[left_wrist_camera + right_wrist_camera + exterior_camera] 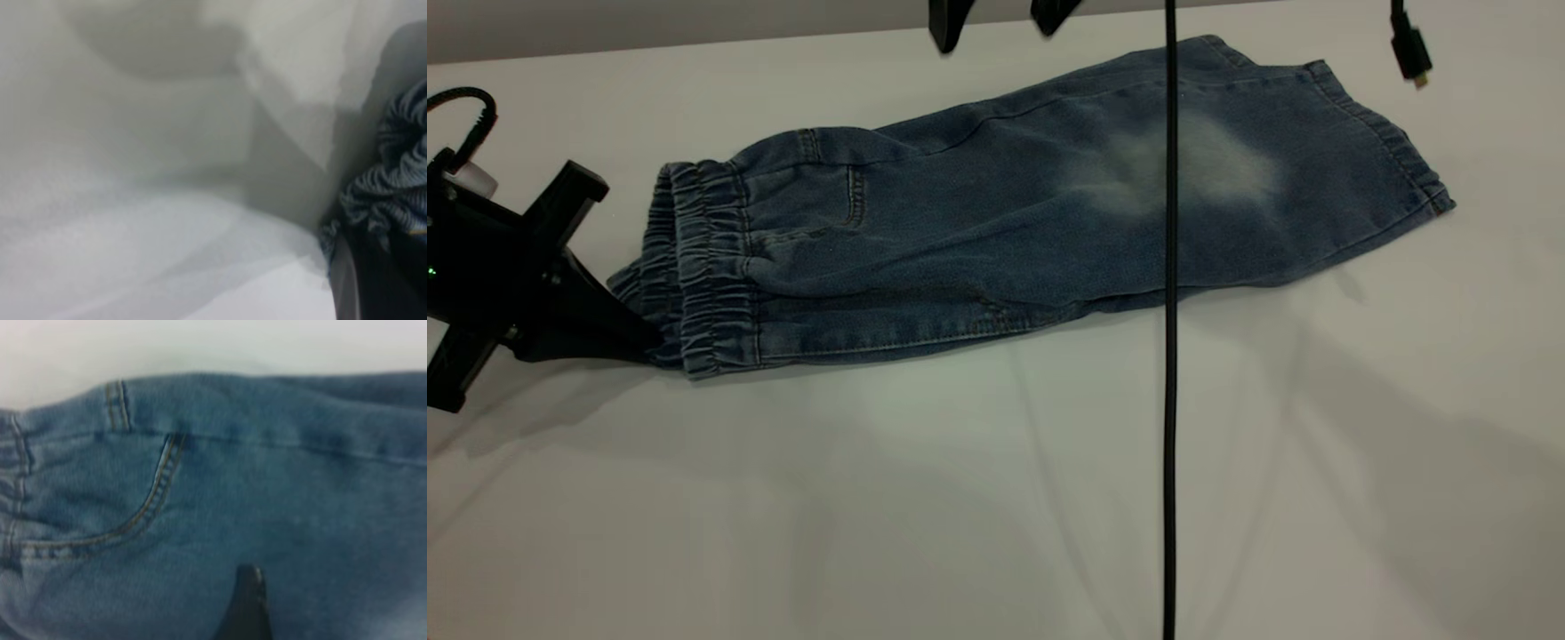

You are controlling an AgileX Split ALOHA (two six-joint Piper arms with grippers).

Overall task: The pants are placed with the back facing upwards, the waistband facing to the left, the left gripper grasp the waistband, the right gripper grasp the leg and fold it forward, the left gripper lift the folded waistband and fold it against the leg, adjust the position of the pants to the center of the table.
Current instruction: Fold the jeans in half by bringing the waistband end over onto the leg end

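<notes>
The pants [1005, 204] lie folded lengthwise on the white table [960, 498], with the ruched waistband [703, 267] at the left. The leg [1192, 169] with its pale faded patch points right. My left gripper [645, 347] is at the waistband's near corner, shut on the gathered fabric. The left wrist view shows the bunched waistband [393, 180] against a dark finger [387, 287]. My right gripper [1000, 18] hangs open above the pants' far edge, only its two tips showing. In the right wrist view one finger [247, 607] hovers over the denim by a pocket seam [143, 513].
A thin black cable [1170, 400] hangs straight down in front of the exterior view and crosses the leg. A black plug [1412, 53] dangles at the top right. Bare white tabletop lies in front of the pants.
</notes>
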